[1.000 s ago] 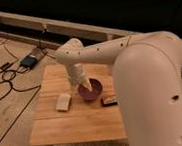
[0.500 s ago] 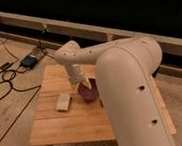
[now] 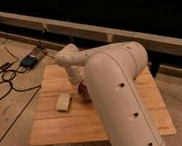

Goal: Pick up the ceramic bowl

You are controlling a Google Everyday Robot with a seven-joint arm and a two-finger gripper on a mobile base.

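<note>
Because my broad pale forearm (image 3: 120, 99) rises through the foreground and slants across the right half of the wooden counter (image 3: 56, 130), much of what sits there is hidden from me. From its upper end the arm bends at a rounded joint (image 3: 68, 57) over the counter's far side, and from that joint my wrist (image 3: 75, 75) drops nearly straight down toward the boards. My fingers (image 3: 80, 90) hang at the bottom of the wrist, low over the middle of the counter and right at the ceramic bowl (image 3: 85, 95), of which only a dark maroon sliver shows against the forearm's left edge. The fingers are partly spread, but whether they are touching the bowl's rim, I cannot tell; the wrist and forearm cover that spot. A pale beige block (image 3: 63, 102) lies flat on the counter near the bowl, on its left as the camera sees it, and apart from it. Beyond the counter's far left corner, on the floor (image 3: 9, 113), a small dark box (image 3: 28, 61) sits among black cables (image 3: 0, 84).
</note>
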